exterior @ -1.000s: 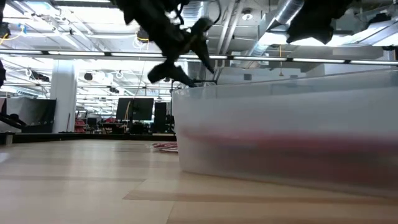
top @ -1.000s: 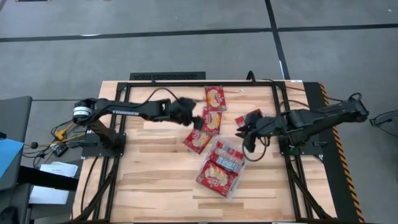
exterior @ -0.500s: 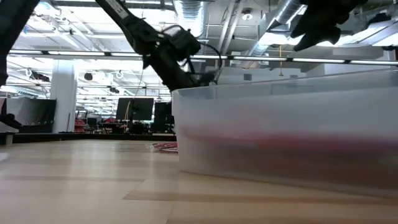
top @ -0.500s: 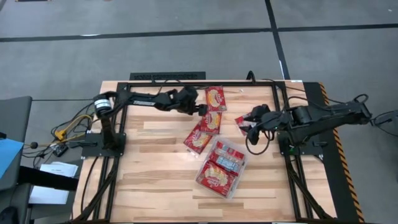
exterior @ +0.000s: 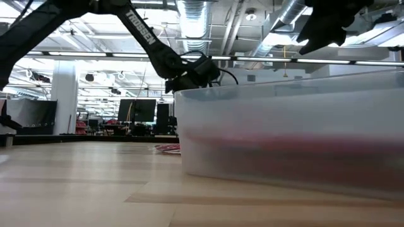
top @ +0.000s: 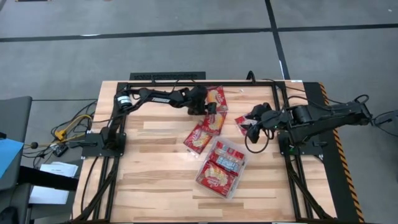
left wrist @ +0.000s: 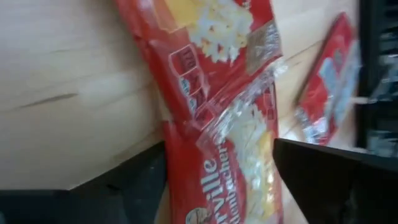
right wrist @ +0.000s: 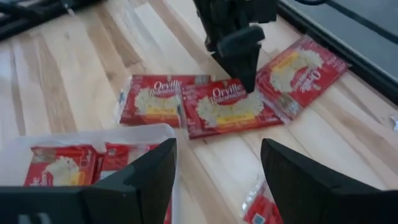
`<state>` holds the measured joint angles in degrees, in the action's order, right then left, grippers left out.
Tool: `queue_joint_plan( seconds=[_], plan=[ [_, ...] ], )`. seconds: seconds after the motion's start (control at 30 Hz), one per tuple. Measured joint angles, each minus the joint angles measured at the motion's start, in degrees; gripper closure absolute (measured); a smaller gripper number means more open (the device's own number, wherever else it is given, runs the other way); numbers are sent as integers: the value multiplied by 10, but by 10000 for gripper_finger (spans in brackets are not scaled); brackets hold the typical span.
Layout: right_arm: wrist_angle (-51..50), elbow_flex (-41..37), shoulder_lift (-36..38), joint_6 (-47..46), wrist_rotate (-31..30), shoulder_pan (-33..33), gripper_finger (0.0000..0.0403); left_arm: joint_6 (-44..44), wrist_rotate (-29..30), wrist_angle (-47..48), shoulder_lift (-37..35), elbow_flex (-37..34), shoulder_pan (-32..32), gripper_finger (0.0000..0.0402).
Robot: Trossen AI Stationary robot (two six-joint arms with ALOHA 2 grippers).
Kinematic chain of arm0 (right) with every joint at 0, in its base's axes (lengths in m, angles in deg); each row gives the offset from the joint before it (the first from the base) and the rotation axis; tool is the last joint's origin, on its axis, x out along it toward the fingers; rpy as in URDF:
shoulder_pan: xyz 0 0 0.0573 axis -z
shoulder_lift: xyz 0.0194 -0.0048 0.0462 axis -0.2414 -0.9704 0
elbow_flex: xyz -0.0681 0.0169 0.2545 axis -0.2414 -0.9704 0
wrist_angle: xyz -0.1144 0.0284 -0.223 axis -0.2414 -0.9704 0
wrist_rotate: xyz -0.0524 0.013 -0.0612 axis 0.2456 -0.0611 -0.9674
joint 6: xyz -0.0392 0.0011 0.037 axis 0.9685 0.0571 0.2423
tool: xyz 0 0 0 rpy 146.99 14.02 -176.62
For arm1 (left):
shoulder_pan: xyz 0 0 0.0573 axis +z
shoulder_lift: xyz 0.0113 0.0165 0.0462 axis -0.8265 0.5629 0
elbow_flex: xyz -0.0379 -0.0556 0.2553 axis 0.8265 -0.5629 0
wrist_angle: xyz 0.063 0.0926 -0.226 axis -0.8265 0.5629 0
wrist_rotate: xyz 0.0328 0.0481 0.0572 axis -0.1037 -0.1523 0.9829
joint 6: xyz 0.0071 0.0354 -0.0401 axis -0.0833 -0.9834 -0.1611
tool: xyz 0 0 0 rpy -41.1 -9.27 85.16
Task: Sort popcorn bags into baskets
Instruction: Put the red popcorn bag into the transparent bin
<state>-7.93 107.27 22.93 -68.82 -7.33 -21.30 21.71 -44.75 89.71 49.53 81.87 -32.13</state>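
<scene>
Three red popcorn bags lie flat in a row on the table: a far one (top: 216, 98), a middle one (top: 213, 121) and a near one (top: 198, 138). A fourth bag (top: 240, 122) lies alone by my right gripper. The clear tray (top: 231, 184) holds several more bags (right wrist: 62, 165). My left gripper (top: 206, 109) is open and low over the far end of the middle bag (left wrist: 217, 168), a finger on either side. My right gripper (top: 250, 122) is open and hovers beside the lone bag (right wrist: 261, 205). My left gripper comes from above, slanting down from the table's left, onto the far end of the middle bag (right wrist: 239, 94), next to the far bag (right wrist: 301, 65). Its open fingers (left wrist: 124, 186) stand on either side of the flat bag. I cannot tell whether they touch it.
The tray's frosted wall (exterior: 290, 132) fills the right of the low view, with both arms above it. A black frame rail (top: 168, 76) runs along the far edge, and arm bases stand at both sides. Bare wood shows at the near left (top: 149, 180).
My left gripper has swung toward the table's far edge and right, and has come down over the row of bags. My right gripper has drawn back a little toward the right edge. The bags have stayed where they were.
</scene>
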Motion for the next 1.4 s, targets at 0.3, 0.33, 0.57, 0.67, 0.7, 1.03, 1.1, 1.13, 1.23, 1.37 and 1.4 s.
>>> queue_joint_plan(
  seconds=[0.3, 0.33, 0.57, 0.67, 0.7, 1.03, 1.1, 1.13, 1.23, 1.37, 1.4],
  plan=[
    [-5, 0, 3, 0, -20, 0, 143, -28, -15, -1, 17, 3, -4, 319],
    [-5, 0, 3, 0, -24, 0, 143, -33, -16, -1, 18, 3, -4, 346],
    [-4, 0, 4, 0, -32, 0, 143, -26, -34, 5, 16, 3, -2, 396],
    [-3, 0, 4, 0, -34, 0, 143, -14, -62, 16, 2, -1, 3, 398],
    [-2, 0, 4, 0, -35, 0, 143, -8, -64, 28, -8, -2, 3, 399],
    [7, 0, 4, -4, -45, 0, 143, -50, -13, 141, -138, -2, 1, 401],
    [9, 0, 4, -5, -45, 0, 143, -64, 4, 168, -163, -2, -1, 401],
    [10, 0, 4, -5, -45, 0, 143, -67, 12, 175, -176, -1, -3, 401],
    [11, 0, 3, -8, -45, 0, 143, -68, 34, 193, -214, -1, -13, 401],
    [22, 0, -3, -30, -45, -1, 143, -33, 87, 211, -278, -1, -50, 401],
    [27, 0, -2, -32, -45, -1, 143, -20, 109, 218, -293, 0, -66, 401]
  ],
)
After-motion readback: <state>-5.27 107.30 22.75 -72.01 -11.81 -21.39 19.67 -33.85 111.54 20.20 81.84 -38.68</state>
